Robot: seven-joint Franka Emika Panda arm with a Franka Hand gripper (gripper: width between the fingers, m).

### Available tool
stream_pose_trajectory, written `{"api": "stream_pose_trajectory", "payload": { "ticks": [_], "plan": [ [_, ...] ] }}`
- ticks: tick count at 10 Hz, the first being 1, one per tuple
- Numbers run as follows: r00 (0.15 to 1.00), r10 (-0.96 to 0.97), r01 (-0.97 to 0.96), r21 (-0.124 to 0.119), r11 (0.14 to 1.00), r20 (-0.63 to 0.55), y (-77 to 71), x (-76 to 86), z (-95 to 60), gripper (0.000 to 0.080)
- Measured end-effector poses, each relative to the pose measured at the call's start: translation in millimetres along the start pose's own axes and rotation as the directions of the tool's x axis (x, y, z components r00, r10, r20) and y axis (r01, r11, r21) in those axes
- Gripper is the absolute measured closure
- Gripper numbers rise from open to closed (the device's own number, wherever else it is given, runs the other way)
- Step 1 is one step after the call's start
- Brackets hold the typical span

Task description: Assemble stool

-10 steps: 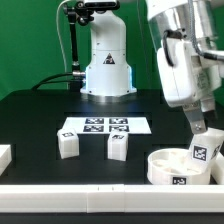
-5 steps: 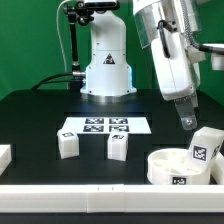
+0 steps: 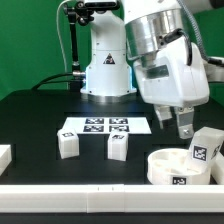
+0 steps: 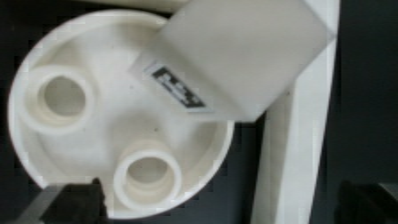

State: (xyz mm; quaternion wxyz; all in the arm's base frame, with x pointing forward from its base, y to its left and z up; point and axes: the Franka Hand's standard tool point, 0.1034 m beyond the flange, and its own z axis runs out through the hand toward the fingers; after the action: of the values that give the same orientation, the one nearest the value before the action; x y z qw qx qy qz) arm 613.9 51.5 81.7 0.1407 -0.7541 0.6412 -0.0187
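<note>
The round white stool seat (image 3: 170,169) lies at the front of the exterior view's right, socket side up. One tagged leg block (image 3: 205,150) stands tilted in it. Two more tagged leg blocks (image 3: 68,143) (image 3: 118,146) stand apart on the black table. My gripper (image 3: 173,126) hangs above the seat's far edge, open and empty, clear of the leg. In the wrist view the seat (image 4: 80,135) shows two open sockets, with the leg (image 4: 240,55) planted at its edge. My gripper (image 4: 214,206) has only dark fingertips showing, set wide apart.
The marker board (image 3: 105,126) lies flat behind the two loose legs. A plain white block (image 3: 4,157) sits at the exterior view's left edge. A white rail (image 3: 90,196) runs along the table front, and it also shows in the wrist view (image 4: 302,150) beside the seat.
My gripper has moved away from the leg standing in the seat, slightly down and toward the exterior view's left, and turned. The leg stays in the seat.
</note>
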Motion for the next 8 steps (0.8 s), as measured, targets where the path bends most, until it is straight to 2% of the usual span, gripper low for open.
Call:
{"api": "stream_pose_trajectory", "payload": {
  "ticks": [1,3,7,8],
  "plan": [
    [1.000,-0.011,0.011,0.009,1.000,-0.018,8.9,15.4,-0.3,0.0151],
    [0.995,-0.097,0.097,0.003,0.995,-0.026,16.2,39.6,-2.9,0.0151],
    [0.991,-0.131,0.131,-0.002,0.991,-0.025,16.4,35.1,-0.7,0.0151],
    [0.948,-0.317,0.315,-0.039,0.948,-0.032,17.3,34.5,0.7,0.0151]
  ]
}}
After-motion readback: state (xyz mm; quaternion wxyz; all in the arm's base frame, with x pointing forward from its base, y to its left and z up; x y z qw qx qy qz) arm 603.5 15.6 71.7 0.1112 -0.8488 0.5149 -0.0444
